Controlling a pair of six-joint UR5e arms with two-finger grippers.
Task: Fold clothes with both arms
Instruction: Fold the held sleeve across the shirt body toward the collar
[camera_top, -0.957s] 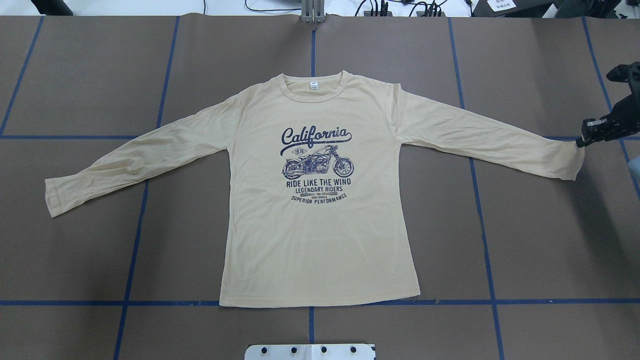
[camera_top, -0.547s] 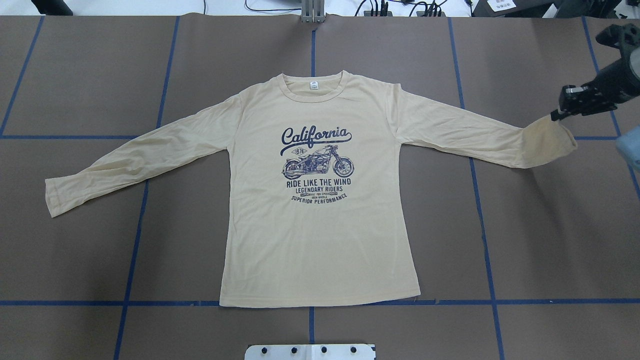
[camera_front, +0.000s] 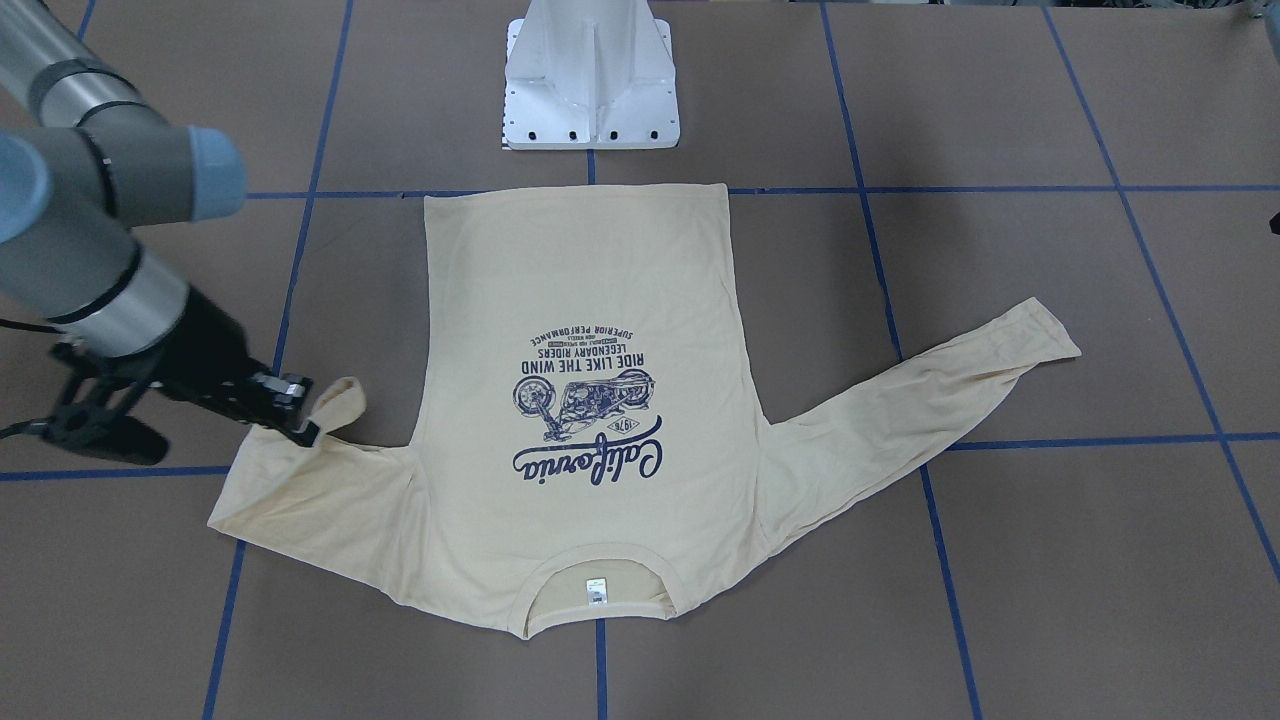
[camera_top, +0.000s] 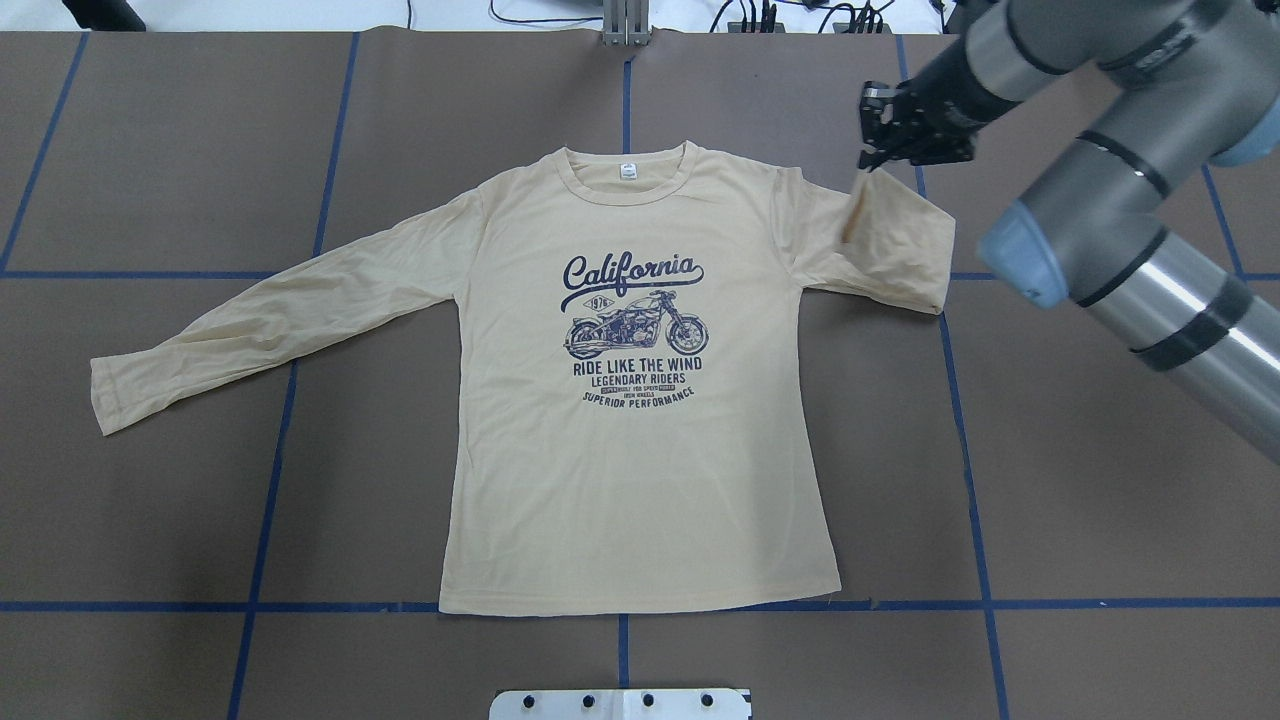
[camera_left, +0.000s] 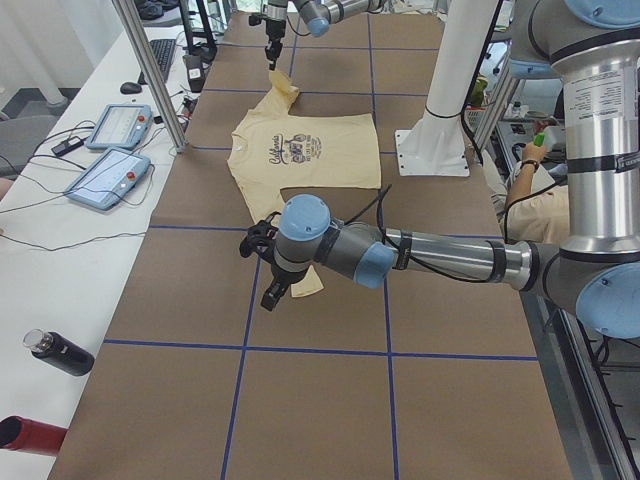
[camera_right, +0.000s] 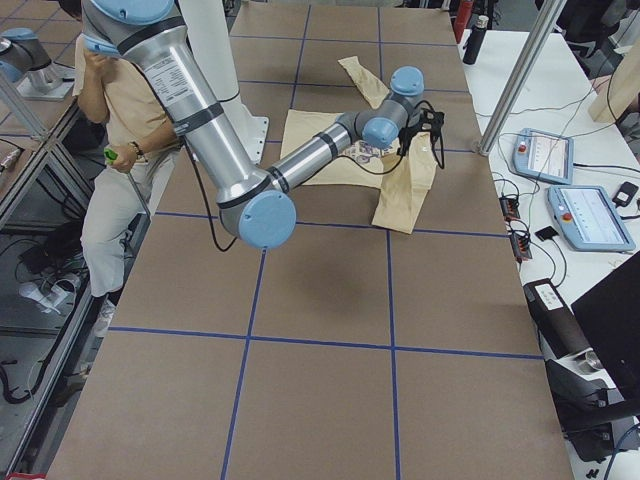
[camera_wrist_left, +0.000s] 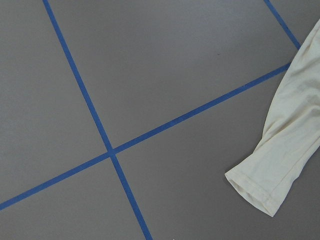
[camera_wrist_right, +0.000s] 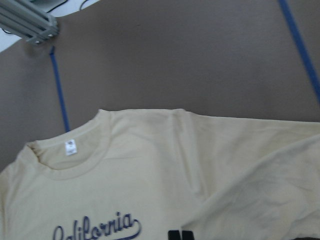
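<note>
The right gripper (camera_top: 872, 152), clamped on the right cuff (camera_front: 338, 398), holds the sleeve (camera_top: 900, 250) doubled back toward the shoulder to narrow the shirt (camera_top: 630, 480), which lies flat mid-table. The left gripper (camera_left: 268, 290) hangs by the left cuff (camera_wrist_left: 260, 185); its opening cannot be told.

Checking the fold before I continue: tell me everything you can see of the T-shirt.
The T-shirt is pale cream-yellow, thin fabric, long-sleeved, with a ribbed neckline and a navy motorcycle and "California" print. It lies flat, print up, on the brown table, hem toward the robot. One sleeve lies stretched out; the other is doubled back toward the shoulder, its cuff pinched and lifted by the right pincer.
</note>
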